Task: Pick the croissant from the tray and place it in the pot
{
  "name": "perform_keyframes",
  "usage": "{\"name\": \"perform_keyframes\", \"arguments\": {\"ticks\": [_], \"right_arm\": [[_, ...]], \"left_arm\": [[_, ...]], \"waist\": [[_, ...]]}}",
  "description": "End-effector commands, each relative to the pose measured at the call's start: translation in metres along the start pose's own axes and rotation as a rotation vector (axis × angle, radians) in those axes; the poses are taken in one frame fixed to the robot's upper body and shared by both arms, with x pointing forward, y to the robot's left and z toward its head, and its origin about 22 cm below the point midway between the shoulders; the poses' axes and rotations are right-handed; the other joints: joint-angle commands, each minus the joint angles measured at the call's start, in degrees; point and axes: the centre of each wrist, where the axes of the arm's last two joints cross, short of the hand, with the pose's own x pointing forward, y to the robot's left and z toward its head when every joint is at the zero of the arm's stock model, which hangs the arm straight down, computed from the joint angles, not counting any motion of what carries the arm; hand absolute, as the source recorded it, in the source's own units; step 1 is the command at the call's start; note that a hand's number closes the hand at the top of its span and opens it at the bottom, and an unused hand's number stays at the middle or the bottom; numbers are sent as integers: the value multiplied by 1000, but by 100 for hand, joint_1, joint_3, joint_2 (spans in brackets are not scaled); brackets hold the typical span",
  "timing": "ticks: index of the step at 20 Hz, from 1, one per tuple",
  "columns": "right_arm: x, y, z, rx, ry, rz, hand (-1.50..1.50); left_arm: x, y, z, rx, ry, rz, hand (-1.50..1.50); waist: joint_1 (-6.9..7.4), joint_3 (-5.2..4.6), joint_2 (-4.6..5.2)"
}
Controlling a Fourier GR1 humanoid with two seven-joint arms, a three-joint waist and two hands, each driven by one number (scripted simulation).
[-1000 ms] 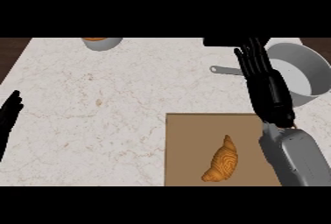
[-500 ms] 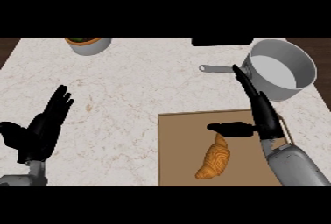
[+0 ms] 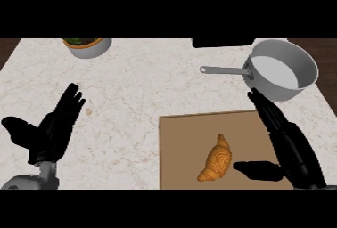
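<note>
Croissant (image 3: 216, 159) untouched on the tray (image 3: 184, 147) as my right hand (image 3: 289, 147) dropped in at its 3 o'clock.
Half a second earlier that hand sat higher; now, fingers straight, thumb spread toward the pastry. Pot (image 3: 284, 69) waited at 1 o'clock; left hand (image 3: 49, 131) rested open.

Marble counter (image 3: 132, 84) with tray (image 3: 187, 133), pot (image 3: 283, 71), plant pot (image 3: 87, 45).

— Tray contents? 
— One croissant (image 3: 216, 158) on the brown tray (image 3: 187, 147). Right hand (image 3: 287, 144) just beside it, fingers straight, thumb near its lower end.
— Pot? 
— Grey pot (image 3: 283, 71) beyond the tray. Left hand (image 3: 50, 131) open, well apart.
</note>
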Motion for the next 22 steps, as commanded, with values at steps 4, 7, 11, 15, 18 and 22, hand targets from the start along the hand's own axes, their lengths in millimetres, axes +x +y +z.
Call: {"name": "perform_keyframes", "arguments": {"ticks": [4,7,11,15,18,22], "right_arm": [[57,-51,26,164,148,256,-150],[83,-52,31,231,238,304,-150],[103,-59,26,280,383,315,-150],[105,-47,18,323,464,302,-150],[109,-43,5,322,483,300,-150],[96,-31,2,396,557,318,-150]], "left_arm": [[13,-17,3,-32,-7,10,0],[18,-25,-5,-62,-12,12,0],[17,-28,-1,-61,-25,5,0],[20,-32,-8,-75,-14,16,0],[16,-33,-9,-83,-5,14,0],[18,-30,-6,-64,-27,-6,0]], "waist": [[190,-1,40],[310,-3,94],[469,7,128],[450,16,140],[457,20,141],[439,24,135]]}}
